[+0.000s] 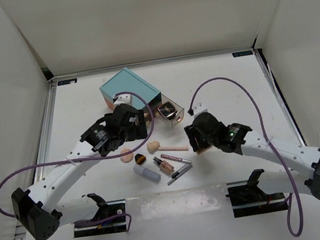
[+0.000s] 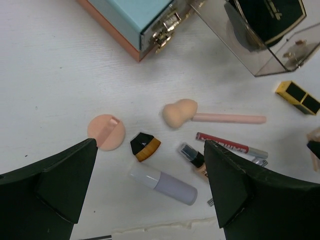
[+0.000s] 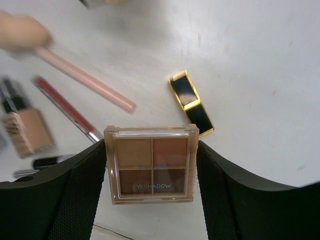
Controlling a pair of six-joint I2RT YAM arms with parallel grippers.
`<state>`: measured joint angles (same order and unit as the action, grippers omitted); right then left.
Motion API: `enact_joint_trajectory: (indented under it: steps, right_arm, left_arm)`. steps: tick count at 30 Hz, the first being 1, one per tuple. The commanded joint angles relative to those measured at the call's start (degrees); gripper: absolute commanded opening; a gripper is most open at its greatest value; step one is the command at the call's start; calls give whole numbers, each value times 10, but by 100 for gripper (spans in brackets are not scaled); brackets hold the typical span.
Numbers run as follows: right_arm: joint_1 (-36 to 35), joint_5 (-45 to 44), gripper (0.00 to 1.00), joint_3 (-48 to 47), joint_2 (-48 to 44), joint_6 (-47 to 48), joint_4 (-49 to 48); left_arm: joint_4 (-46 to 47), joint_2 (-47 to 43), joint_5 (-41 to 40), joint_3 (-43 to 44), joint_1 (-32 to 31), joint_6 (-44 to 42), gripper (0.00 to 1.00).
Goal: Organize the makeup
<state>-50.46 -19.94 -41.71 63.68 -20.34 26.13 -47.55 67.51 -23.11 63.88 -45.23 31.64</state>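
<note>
My right gripper (image 3: 151, 172) is shut on a tan four-pan eyeshadow palette (image 3: 150, 147) and holds it above the table; in the top view it (image 1: 193, 136) is right of the makeup pile. My left gripper (image 2: 150, 167) is open and empty above the pile, near the teal box in the top view (image 1: 132, 125). Below it lie a peach round puff (image 2: 106, 131), a small black-orange brush (image 2: 145, 146), a beige sponge on a pink stick (image 2: 179, 113), a white-lilac tube (image 2: 162, 184), a foundation bottle (image 2: 192, 157) and a red pencil (image 2: 225, 145). A black-gold lipstick (image 3: 191, 102) lies apart.
The teal box (image 1: 129, 88) stands at the back centre with a clear drawer (image 1: 167, 110) pulled out; a black compact (image 2: 267, 15) lies in it. White walls enclose the table. Purple cables arc over both arms.
</note>
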Motion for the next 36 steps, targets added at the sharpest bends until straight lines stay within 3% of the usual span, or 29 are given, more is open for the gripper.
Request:
enact_joint_trajectory:
  steps: [1,8,11,18,22,25,27,31,35,36]
  right_arm:
    - [0,-6,40,-76,-18,71,-22]
    - [5,-8,39,-254,120,228,-114]
    - [23,10,38,-320,189,246,-135]
    - [70,82,38,-369,289,250,-173]
    - [79,105,38,-376,319,261,-170]
    - [81,126,46,-374,323,267,-163]
    - [83,133,59,-372,319,269,-159]
    - [83,136,72,-379,319,263,-149]
    - [81,115,97,-392,319,263,-138]
    - [81,115,99,-395,316,264,-135]
  left_arm:
    - [29,7,7,26,22,9,98]
    - [33,25,35,34,72,8,98]
    - [36,21,47,34,87,3,98]
    - [33,25,41,33,95,-3,98]
    - [47,33,76,34,130,-1,98]
    - [62,51,96,41,150,9,98]
    - [73,60,108,49,169,12,98]
    - [91,102,114,75,191,21,98]
    - [99,142,103,108,199,21,98]
    - [101,148,103,112,200,23,98]
